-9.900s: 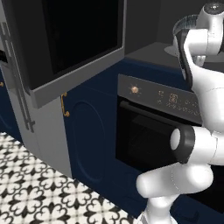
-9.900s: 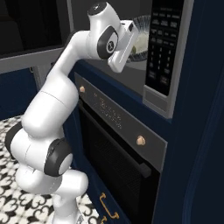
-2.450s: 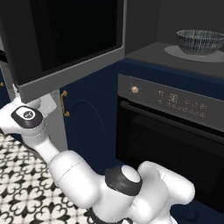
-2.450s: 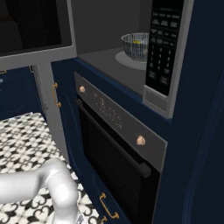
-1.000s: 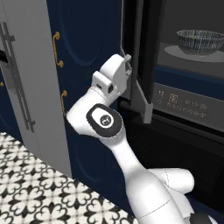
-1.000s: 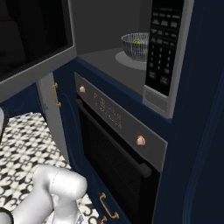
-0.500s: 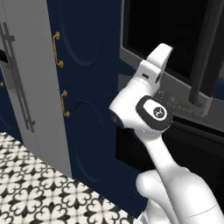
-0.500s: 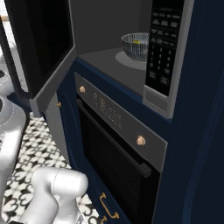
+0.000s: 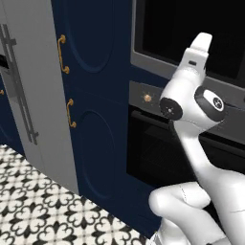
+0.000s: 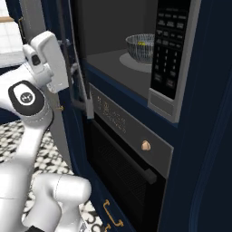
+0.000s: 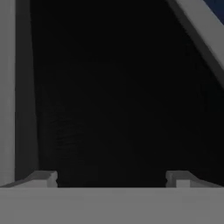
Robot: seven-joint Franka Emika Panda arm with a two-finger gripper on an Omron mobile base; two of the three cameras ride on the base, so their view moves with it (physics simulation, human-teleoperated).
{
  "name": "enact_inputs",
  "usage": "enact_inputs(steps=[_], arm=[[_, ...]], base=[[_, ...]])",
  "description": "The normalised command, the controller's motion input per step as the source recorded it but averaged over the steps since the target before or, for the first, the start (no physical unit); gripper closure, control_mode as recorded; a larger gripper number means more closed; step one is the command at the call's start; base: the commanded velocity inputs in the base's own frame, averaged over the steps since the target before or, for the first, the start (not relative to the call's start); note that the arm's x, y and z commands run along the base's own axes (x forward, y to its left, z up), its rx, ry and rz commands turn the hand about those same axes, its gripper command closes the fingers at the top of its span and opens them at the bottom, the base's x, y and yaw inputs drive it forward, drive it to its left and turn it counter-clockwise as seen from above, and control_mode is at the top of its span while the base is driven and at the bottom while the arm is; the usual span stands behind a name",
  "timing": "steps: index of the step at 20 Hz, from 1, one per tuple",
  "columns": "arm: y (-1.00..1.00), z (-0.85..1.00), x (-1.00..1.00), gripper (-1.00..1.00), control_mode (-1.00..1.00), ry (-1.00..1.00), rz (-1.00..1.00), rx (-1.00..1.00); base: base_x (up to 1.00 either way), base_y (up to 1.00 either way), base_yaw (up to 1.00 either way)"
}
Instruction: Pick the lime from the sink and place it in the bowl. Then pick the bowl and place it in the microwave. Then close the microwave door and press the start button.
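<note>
The microwave (image 10: 108, 61) has the striped gray-blue bowl (image 10: 136, 49) on its turntable, and the yellow-green lime (image 10: 142, 43) lies inside the bowl. The microwave door (image 9: 191, 28) stands partly swung in, its dark glass covering the cavity in the left base view and seen edge-on (image 10: 78, 68) from the right. My gripper (image 11: 113, 179) is open, its fingertips wide apart against the door's dark glass with nothing between them. The white hand (image 10: 45, 56) rests on the door's outer face. The keypad panel (image 10: 168, 50) is to the right of the cavity. The sink is out of view.
Below the microwave is a black oven with a brass knob (image 10: 145, 145) and handle bar (image 10: 136, 158). Navy cabinet doors with brass handles (image 9: 62, 52) and a tall gray panel (image 9: 28, 86) stand to the left. Patterned floor tiles (image 9: 38, 210) lie below.
The microwave door has swung further toward shut with my hand pushing on it. The arm has moved right and up in the left base view. The gripper has stayed open.
</note>
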Motion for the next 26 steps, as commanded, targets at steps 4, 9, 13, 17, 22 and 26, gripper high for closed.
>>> enact_inputs(steps=[4, 9, 13, 17, 22, 26], arm=[[-0.44, 0.0, 0.91, -1.0, -1.0, 0.06, 0.08, 0.07], [-0.51, 0.0, 0.63, -1.0, -1.0, 0.0, 0.1, 0.1], [-0.54, 0.0, 0.5, -1.0, -1.0, 0.0, 0.09, 0.12], [-0.44, 0.0, 0.51, -1.0, -1.0, -0.02, 0.08, 0.11], [0.04, 0.0, -0.02, -1.0, -1.0, -0.02, 0.0, 0.14], [0.13, 0.2, -0.94, -1.0, -1.0, -0.14, 0.0, 0.25]], base=[[0.0, 0.0, 0.0], [0.0, 0.0, 0.0], [0.0, 0.0, 0.0], [0.0, 0.0, 0.0], [0.0, 0.0, 0.0], [0.0, 0.0, 0.0]])
